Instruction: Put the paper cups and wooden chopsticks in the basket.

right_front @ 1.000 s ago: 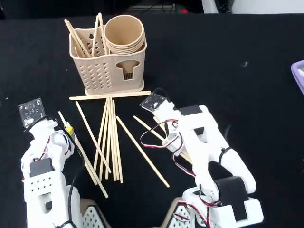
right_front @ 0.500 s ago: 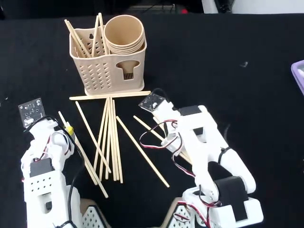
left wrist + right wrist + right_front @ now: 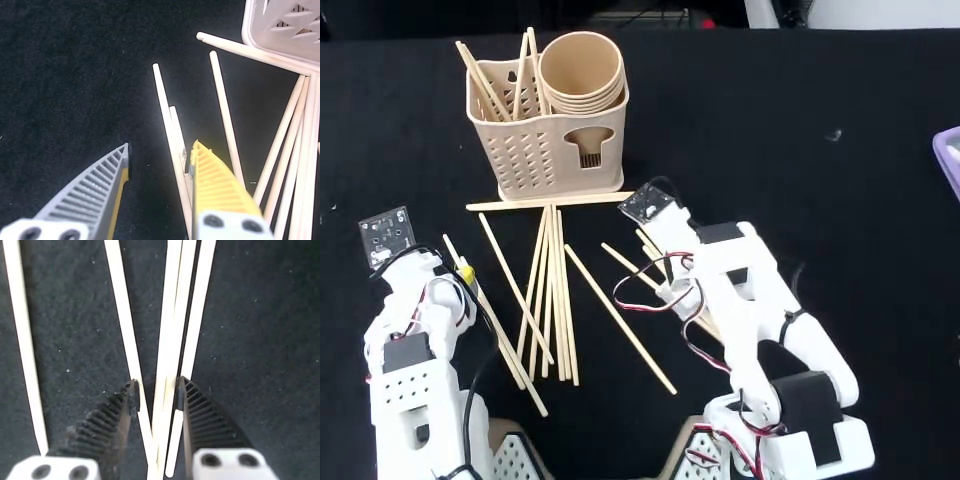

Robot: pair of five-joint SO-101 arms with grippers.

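Note:
The beige slotted basket (image 3: 545,140) stands at the back with stacked paper cups (image 3: 582,68) and a few chopsticks (image 3: 485,85) inside. Several wooden chopsticks (image 3: 552,290) lie fanned on the black table in front of it. My right gripper (image 3: 157,382) is low over a small bunch of chopsticks (image 3: 172,315). It is narrowly open and the sticks run between its fingers. My left gripper (image 3: 160,145) hovers open at the fan's left edge. Two chopsticks (image 3: 167,115) lie beside its yellow finger (image 3: 215,185). The basket's corner (image 3: 285,25) is just ahead.
A purple object (image 3: 950,150) sits at the table's right edge. One chopstick (image 3: 550,202) lies crosswise along the basket's foot. The black cloth (image 3: 800,130) stretches right of the basket. Both arm bases (image 3: 790,420) stand at the near edge.
The right arm's wrist has shifted a little toward the basket. The left arm and the chopsticks on the table have not moved.

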